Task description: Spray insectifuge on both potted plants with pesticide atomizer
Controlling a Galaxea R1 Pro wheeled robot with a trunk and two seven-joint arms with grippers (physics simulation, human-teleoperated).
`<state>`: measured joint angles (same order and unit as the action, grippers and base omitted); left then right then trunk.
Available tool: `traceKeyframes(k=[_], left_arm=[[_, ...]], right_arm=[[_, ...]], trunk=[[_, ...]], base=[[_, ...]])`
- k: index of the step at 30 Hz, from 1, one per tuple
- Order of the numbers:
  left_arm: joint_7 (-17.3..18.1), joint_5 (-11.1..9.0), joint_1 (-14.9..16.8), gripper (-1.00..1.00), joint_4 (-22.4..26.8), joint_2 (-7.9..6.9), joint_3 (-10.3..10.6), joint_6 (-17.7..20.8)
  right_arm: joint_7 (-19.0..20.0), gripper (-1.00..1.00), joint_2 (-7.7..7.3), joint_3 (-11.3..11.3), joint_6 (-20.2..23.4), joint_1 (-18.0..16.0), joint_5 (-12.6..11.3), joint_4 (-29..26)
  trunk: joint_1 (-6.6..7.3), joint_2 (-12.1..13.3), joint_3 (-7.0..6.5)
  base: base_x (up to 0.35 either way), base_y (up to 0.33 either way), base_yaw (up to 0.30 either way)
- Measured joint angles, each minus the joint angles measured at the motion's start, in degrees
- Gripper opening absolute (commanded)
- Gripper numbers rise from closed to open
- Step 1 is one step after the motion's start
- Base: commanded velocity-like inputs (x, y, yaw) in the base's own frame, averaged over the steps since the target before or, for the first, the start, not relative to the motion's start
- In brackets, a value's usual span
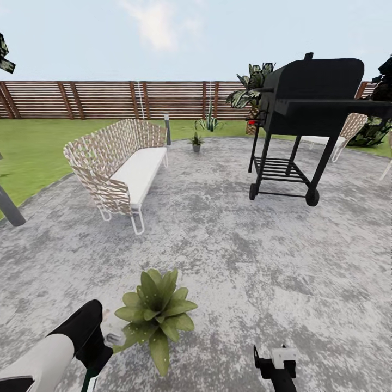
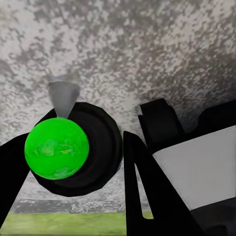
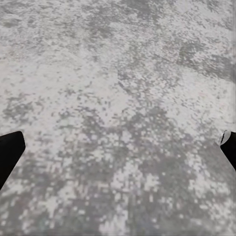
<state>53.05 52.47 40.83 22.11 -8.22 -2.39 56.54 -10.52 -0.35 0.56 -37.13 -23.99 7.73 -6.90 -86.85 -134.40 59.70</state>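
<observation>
Grey speckled paving [image 3: 118,108] spreads across the frame, mottled light and dark. Two black fingertips of the right hand [image 3: 118,150] poke in at the lower left [image 3: 9,150] and right edges, set wide apart with bare paving between.

On the paving [image 1: 234,239], the near potted plant [image 1: 156,311] sits at about seven o'clock, just right of the left gripper [image 1: 103,340]. The right gripper [image 1: 275,362] is low at five o'clock. The wicker bench [image 1: 122,166] stands at ten o'clock — the grill [image 1: 305,117] at one o'clock. Between them, at twelve o'clock, the far potted plant [image 1: 196,142] stands before the fence [image 1: 109,99].
</observation>
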Motion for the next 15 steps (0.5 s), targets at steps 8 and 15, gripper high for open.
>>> traceKeyframes(k=[8,15], left_arm=[[0.0,0.2,0.0,-1.0,0.1,-0.15,0.0,0.1],[-0.1,0.2,-1.9,-1.0,-1.2,-0.39,0.0,0.0]], right_arm=[[0.0,1.0,0.02,0.0,0.0,0.0,0.0,0.0],[0.0,1.0,0.02,0.0,0.0,0.0,0.0,0.0]], trunk=[[0.0,0.0,0.0],[0.0,0.0,0.0]], base=[[0.041,0.129,0.0],[0.004,0.014,0.0]])
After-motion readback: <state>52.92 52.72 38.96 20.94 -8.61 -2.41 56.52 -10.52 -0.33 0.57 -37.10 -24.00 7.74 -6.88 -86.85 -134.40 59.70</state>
